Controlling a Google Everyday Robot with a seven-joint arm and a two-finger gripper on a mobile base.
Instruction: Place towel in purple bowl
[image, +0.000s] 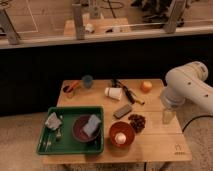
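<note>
- Towel (52, 120): you find it lying crumpled in the left part of the green tray (70, 150), beside the purple bowl (78, 134) but outside it. Nothing is holding it.
- Purple bowl: it stands in the right part of the same tray. A blue-grey pad (92, 125) already rests in it, leaning over the right side.
- Orange-brown bowl (121, 136): it sits just right of the tray on the table (160, 146), with a white round object inside. It is not your target.
- Gripper (168, 116): it hangs over the table's right edge, well apart from the towel and the bowl. The jaws stand apart and you can see nothing between them.
- Status, by your reading: no part of the task is done. The towel is not yet reached, grasped or lifted.
- Remaining, in your judgement: cross the table to the tray's left side, close on the towel, lift it, carry it the short way right and release it over the purple bowl, on or beside the pad.
</note>
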